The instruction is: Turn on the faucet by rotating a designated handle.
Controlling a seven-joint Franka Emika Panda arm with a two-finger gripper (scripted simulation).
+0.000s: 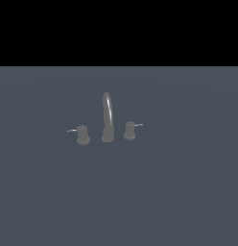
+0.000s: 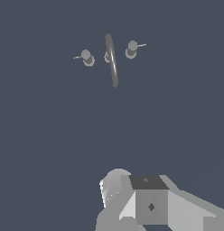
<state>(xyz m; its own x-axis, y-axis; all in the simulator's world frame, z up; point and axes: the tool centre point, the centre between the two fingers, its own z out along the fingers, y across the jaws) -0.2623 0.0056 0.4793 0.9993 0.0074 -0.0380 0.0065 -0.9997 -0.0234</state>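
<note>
Exterior view: the faucet [image 1: 107,120] stands alone on a flat slate-blue surface [image 1: 188,192], no arm in frame. One tall arched spout [image 1: 107,113] in the middle, two knobs flanking it, three parts in all. The designated handle [image 1: 82,134] is the stubbier knob at the exterior view's left, its thin drooping lever pointing outward, away from the spout. The slimmer knob [image 1: 129,130] sits at the exterior view's right with a short straight lever.

Wrist view adds pale grey blocky arm parts [image 2: 150,203] at the frame edge, well apart from the faucet [image 2: 111,58]. Gripper fingers not visible in either view, so their spread cannot be told. No writing or labels legible anywhere.
</note>
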